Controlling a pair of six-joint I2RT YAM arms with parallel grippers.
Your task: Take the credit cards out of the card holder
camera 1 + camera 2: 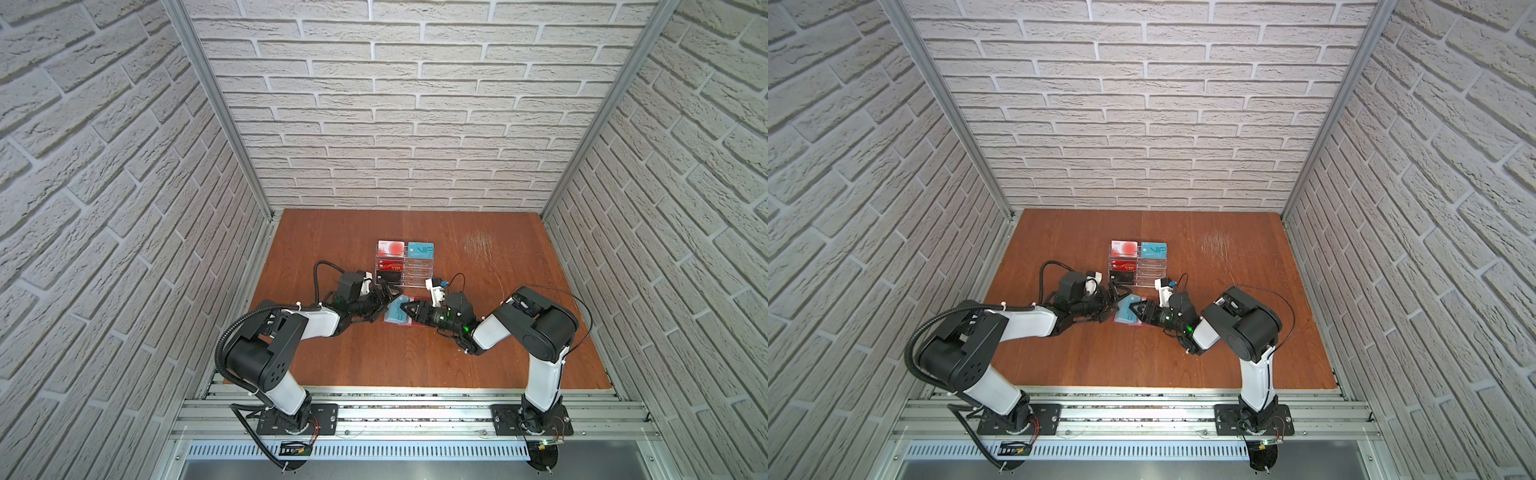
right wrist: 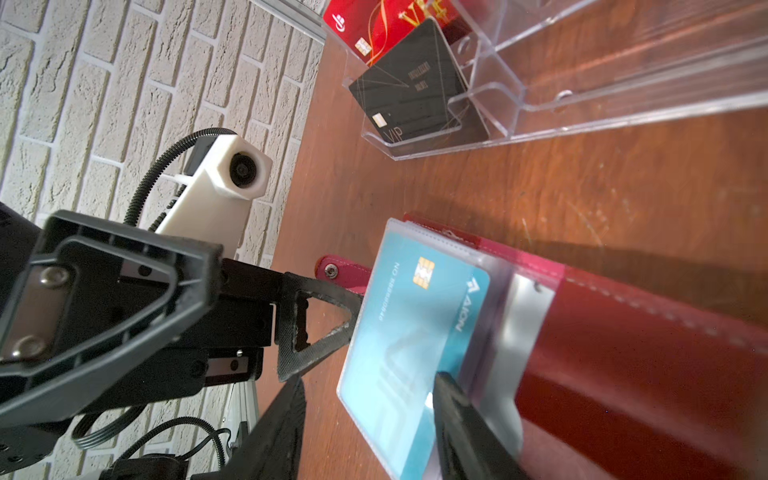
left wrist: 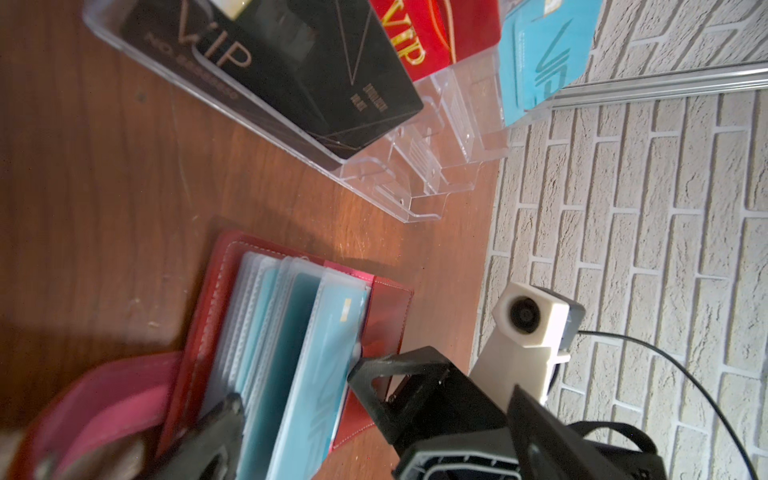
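- Credit cards: a teal card with a gold chip is sitting inside the top clear sleeve of the card holder. More teal is showing through the sleeves beneath it in the left wrist view.
- Lying open and flat, the card holder is resting near the middle of the wooden surface. It is sitting just in front of a clear acrylic stand and between the two claws in both top views.
- Its red snap tab is sticking out from under the sleeves on the left arm's side.
- The left claw is standing fully open at the holder's left edge. In the right wrist view one of its black fingers is touching the edge of the top sleeve, and it is gripping nothing that can be made out.
- The right claw is reaching over the holder from the right with its jaws partly open. One finger is lying on the top sleeve over the teal card and the other is hanging just off the sleeve's edge, so nothing is being pinched.
- The stand is holding four other cards upright. A red-and-white card and a teal VIP card are sitting at the back. A red VIP card and a black VIP card are sitting in front of them.
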